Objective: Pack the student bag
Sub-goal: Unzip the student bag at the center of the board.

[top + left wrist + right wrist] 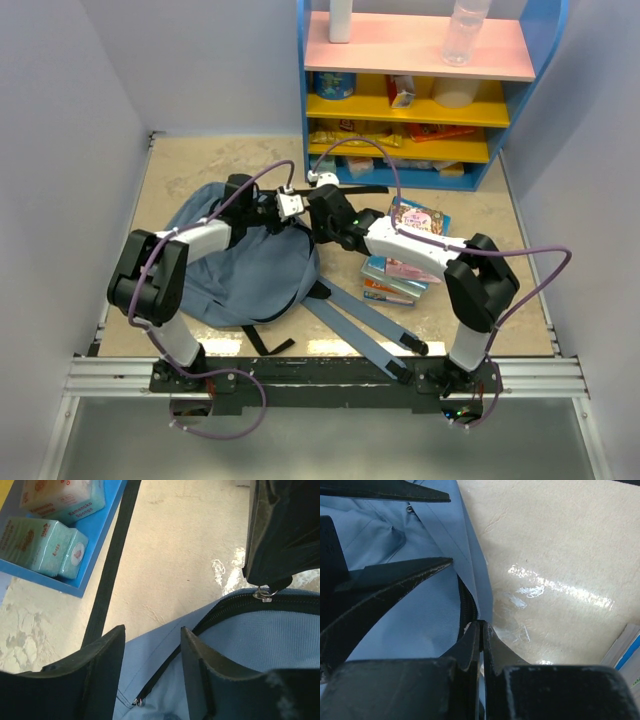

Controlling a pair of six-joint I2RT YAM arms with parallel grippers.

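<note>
The student bag is a grey-blue backpack lying flat on the table, left of centre, with its padded straps trailing toward the near edge. Both grippers meet at its top edge. My right gripper is shut on the metal zipper pull at the end of the black zipper. My left gripper stands open right beside it, its fingers straddling the bag's fabric and the zipper line without pinching them. In the top view the left gripper and the right gripper almost touch.
A stack of colourful books lies right of the bag under the right forearm. A blue shelf unit with boxes and a bottle stands at the back. Its base holds green boxes; a black webbing strap runs alongside.
</note>
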